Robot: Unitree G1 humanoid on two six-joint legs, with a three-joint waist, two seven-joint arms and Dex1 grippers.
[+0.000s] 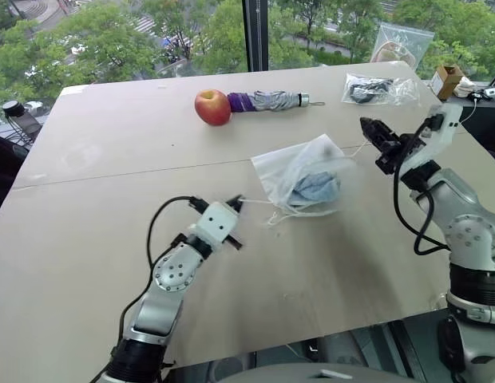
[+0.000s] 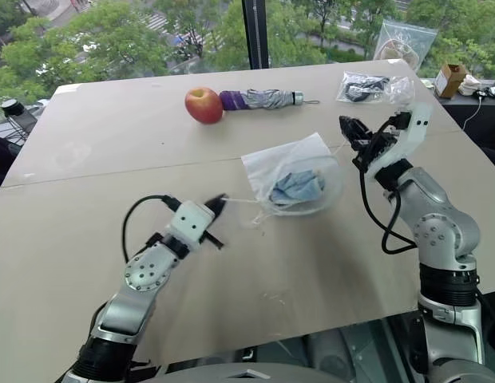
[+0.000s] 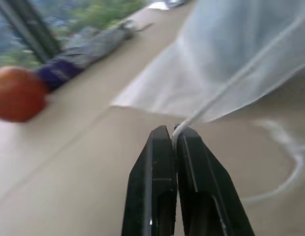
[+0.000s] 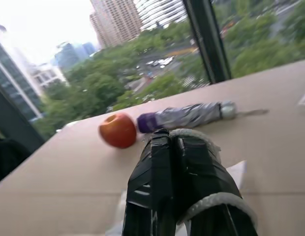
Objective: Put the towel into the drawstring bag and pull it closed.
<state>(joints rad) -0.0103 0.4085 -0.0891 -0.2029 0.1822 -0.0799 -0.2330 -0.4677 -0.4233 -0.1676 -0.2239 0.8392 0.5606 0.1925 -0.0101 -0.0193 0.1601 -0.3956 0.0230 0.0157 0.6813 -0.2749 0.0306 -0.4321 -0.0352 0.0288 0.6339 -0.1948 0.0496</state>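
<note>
You are looking at a scene where nothing is showing any readable text, label, brand, number or sign. The small cardboard box (image 1: 449, 79) sitting at the far right edge of the bench (image 1: 112, 144) is carrying no lettering you can make out.

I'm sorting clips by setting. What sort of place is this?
Probably an upper-floor office or lab: a big tan table stands against a window looking down on treetops, and the right wrist view shows city towers. Bagged cables lie at the table's far edge.
</note>
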